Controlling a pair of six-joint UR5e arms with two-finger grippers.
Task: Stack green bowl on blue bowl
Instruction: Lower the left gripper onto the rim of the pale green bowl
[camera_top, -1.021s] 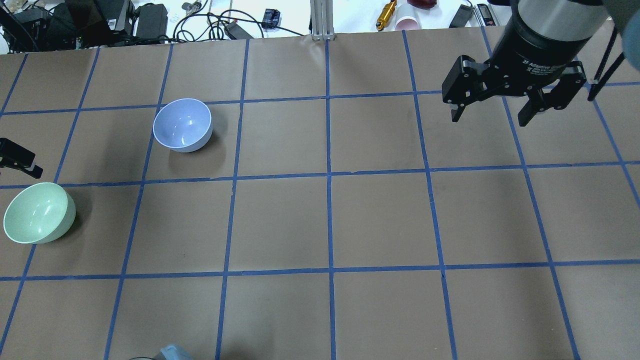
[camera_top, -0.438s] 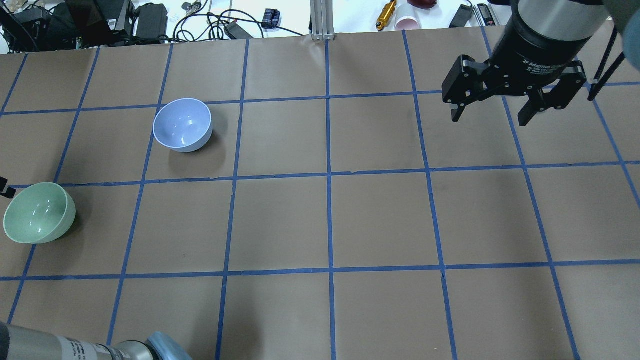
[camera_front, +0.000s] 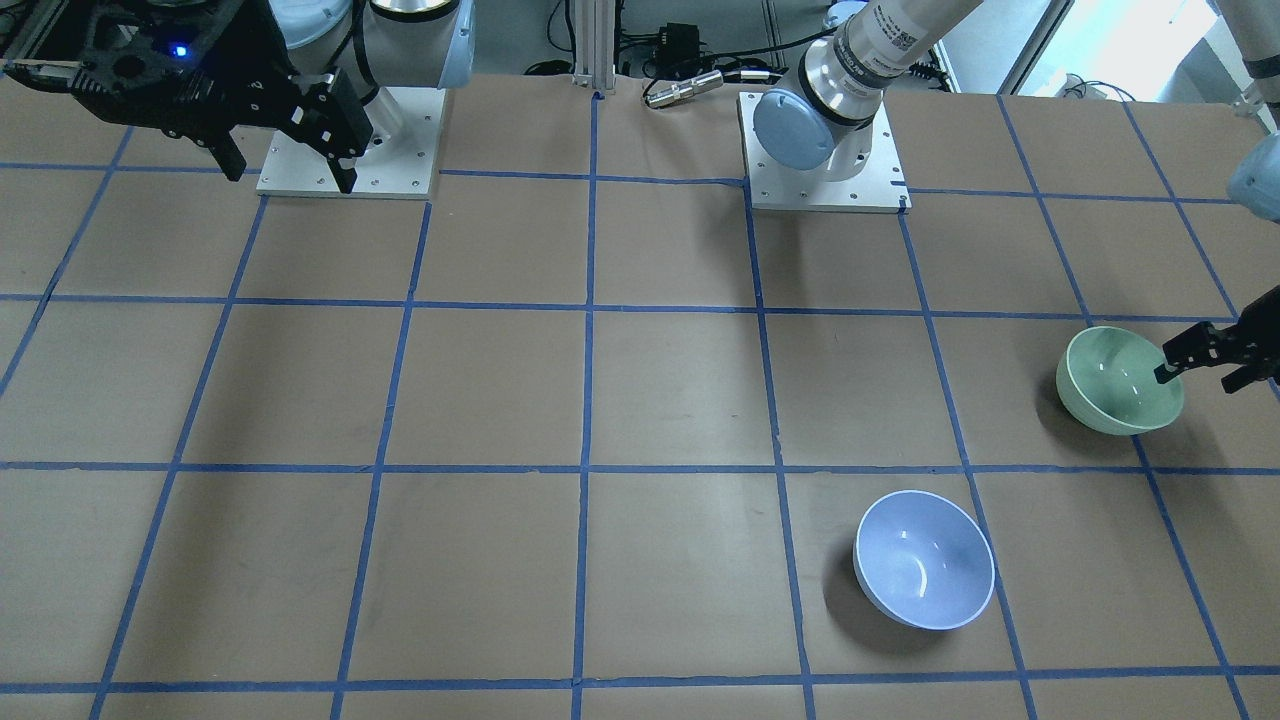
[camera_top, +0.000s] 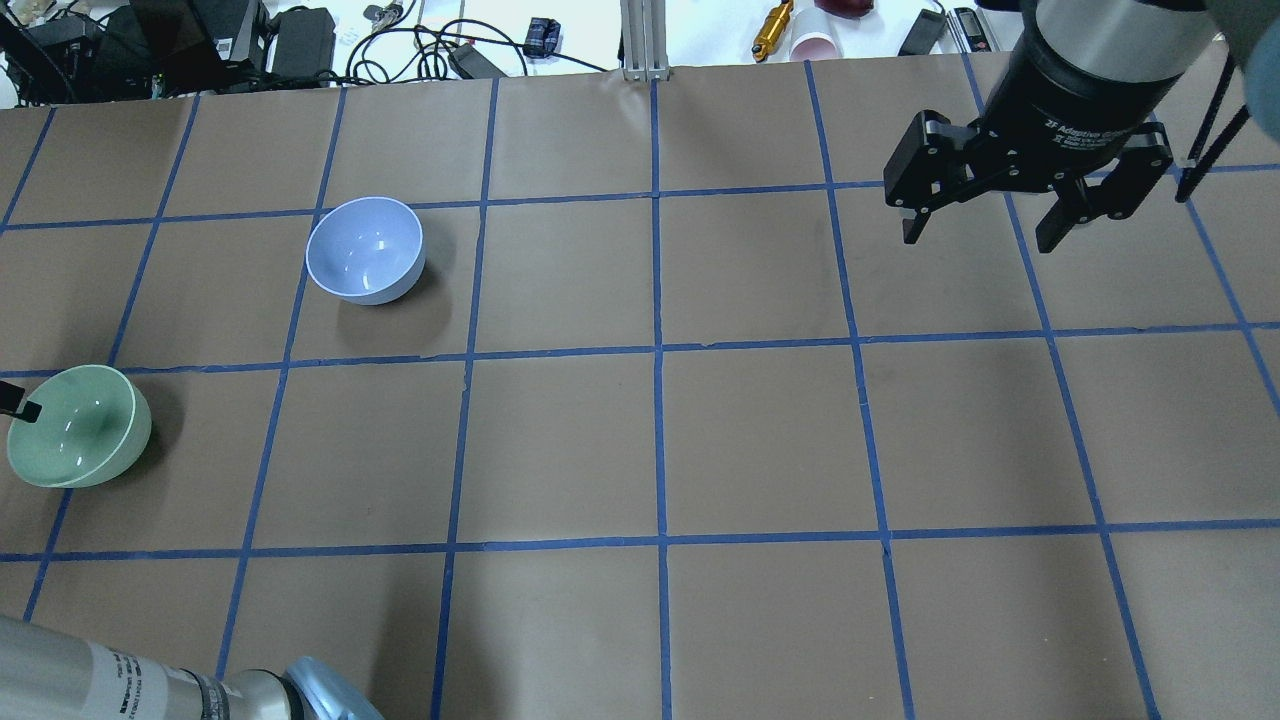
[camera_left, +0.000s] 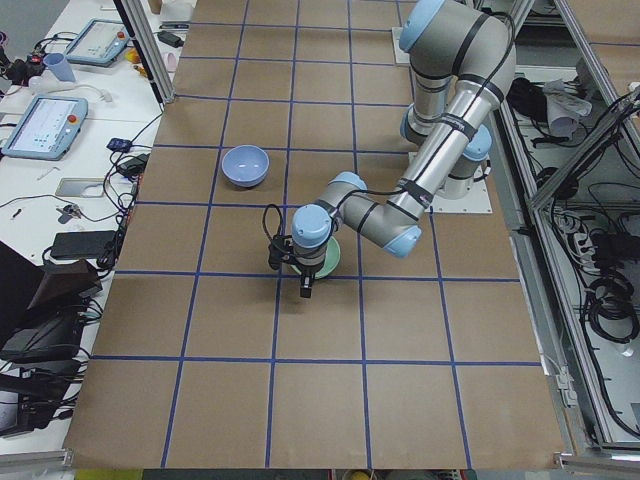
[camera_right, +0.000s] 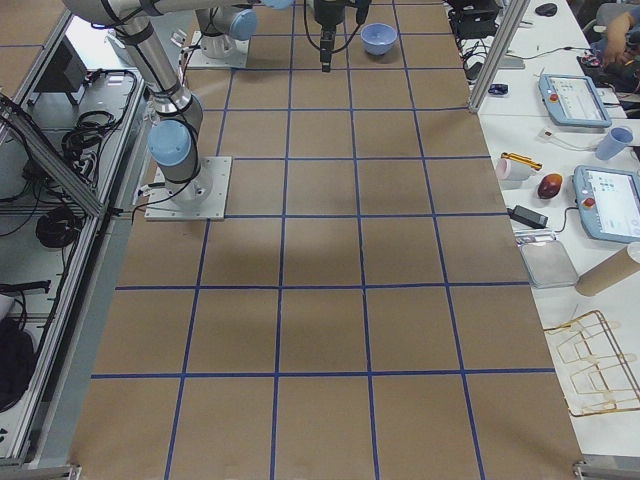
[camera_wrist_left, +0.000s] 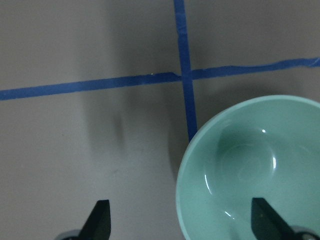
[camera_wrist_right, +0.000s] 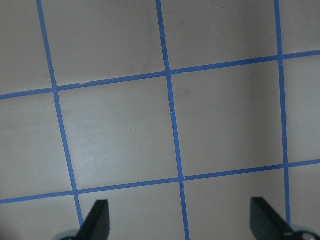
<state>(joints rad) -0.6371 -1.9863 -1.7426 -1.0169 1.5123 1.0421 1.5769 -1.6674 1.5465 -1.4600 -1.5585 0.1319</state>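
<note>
The green bowl (camera_top: 80, 428) stands upright at the table's left edge; it also shows in the front view (camera_front: 1112, 385) and the left wrist view (camera_wrist_left: 260, 165). The blue bowl (camera_top: 365, 248) stands upright about one grid square farther from me and to the right (camera_front: 925, 560). My left gripper (camera_front: 1200, 378) is open and empty, low over the green bowl's outer rim. One fingertip (camera_wrist_left: 262, 222) is over the bowl's inside and the other (camera_wrist_left: 100, 220) is outside it. My right gripper (camera_top: 980, 240) is open and empty, high over the far right of the table.
My left arm's elbow (camera_top: 150, 690) lies along the near left table edge. Cables, power bricks and a pink cup (camera_top: 815, 45) lie beyond the far edge, beside an aluminium post (camera_top: 645, 40). The arms' base plates (camera_front: 825, 150) sit on the robot side.
My left gripper has moved from beyond the green bowl to over its left rim, still open. The left arm's elbow has come into view at the bottom left. The right arm has not moved.
</note>
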